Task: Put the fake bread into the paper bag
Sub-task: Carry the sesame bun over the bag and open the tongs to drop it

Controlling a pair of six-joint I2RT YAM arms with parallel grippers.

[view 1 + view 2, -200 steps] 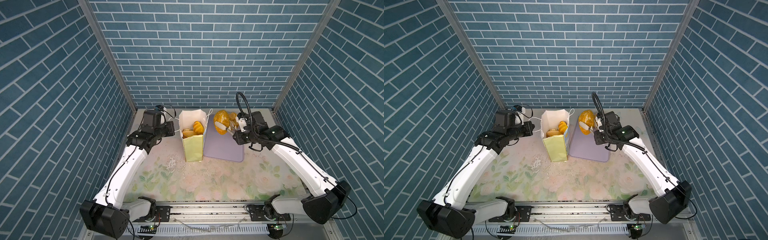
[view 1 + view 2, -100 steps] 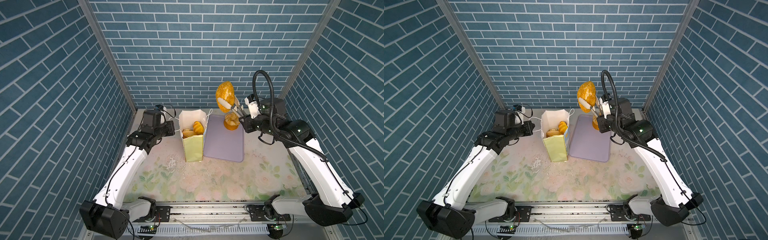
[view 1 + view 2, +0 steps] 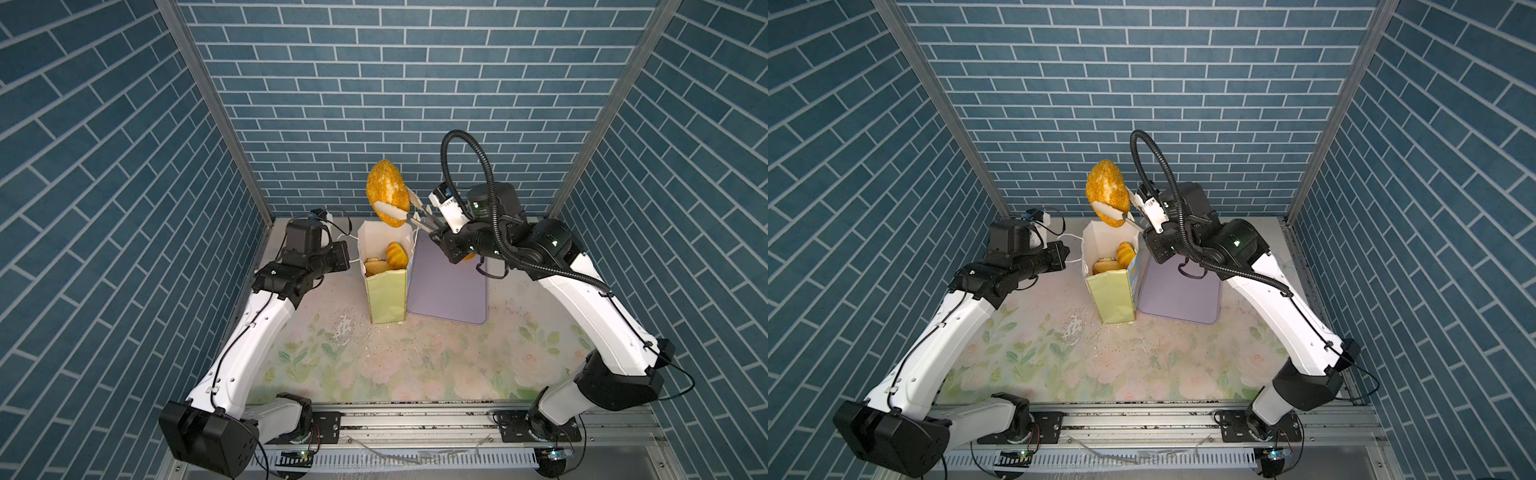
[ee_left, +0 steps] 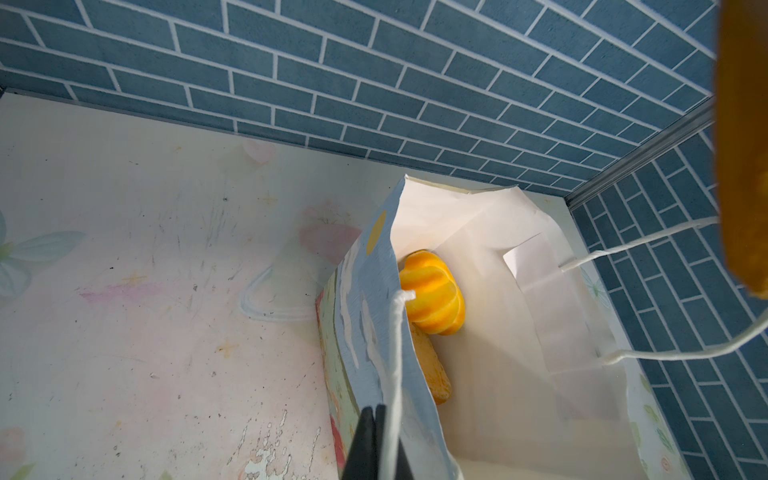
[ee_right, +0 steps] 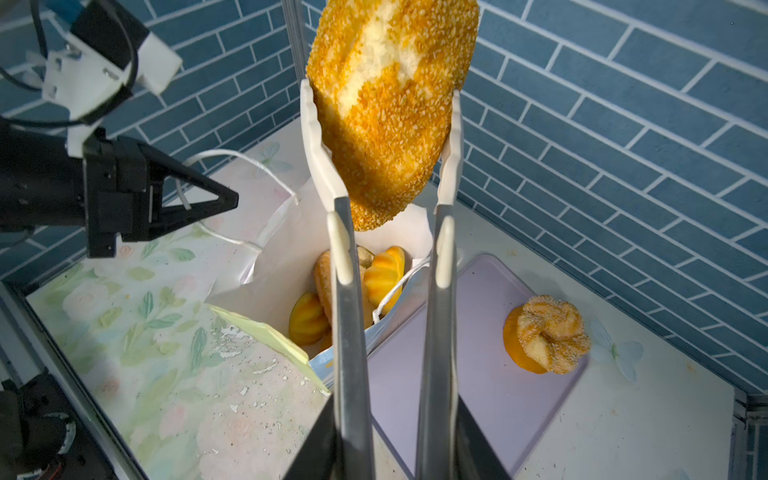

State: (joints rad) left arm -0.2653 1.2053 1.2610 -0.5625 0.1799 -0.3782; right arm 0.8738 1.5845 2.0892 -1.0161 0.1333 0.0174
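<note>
Underneath everything, a floral surface (image 3: pixel 415 365), scuffed and flecked with crumbs. Reaching in from either side, the right arm (image 3: pixel 582 299) and the left arm (image 3: pixel 257 324), both bent toward the back wall. Lying flat toward the right, a lavender tray (image 3: pixel 449 291), nearly bare. Just beside its left edge, the paper bag (image 3: pixel 386 295), upright and open-mouthed, probably parked there to keep each carry short.

Hanging above the back of that mouth, the seeded loaf (image 3: pixel 386 195): clear of the rim, not yet inside, long axis close to vertical, lower end aimed at the white interior. Likely turned end-on to slip through a narrow opening already partly filled. Clamped across its lower half by the white tips of long metal tongs (image 5: pixel 349 340). Right jaws squeezed around the tongs' arms, so gripping the loaf only at second hand. Extra reach, presumably, for reaching over the bag without crushing paper.

Heaped inside the bag, several smaller pastries (image 5: pixel 384 274). Resting at the tray's far end, a twisted seeded bun (image 5: pixel 552 332) perched on an orange piece (image 5: pixel 515 349).

Smallest of all, the white cord handle (image 4: pixel 395 353), running straight into the left jaws: closed tight, apparently pinching it, most likely to steady the bag and hold the mouth wide. Next: release while still above the rim, a drop into the bag.
</note>
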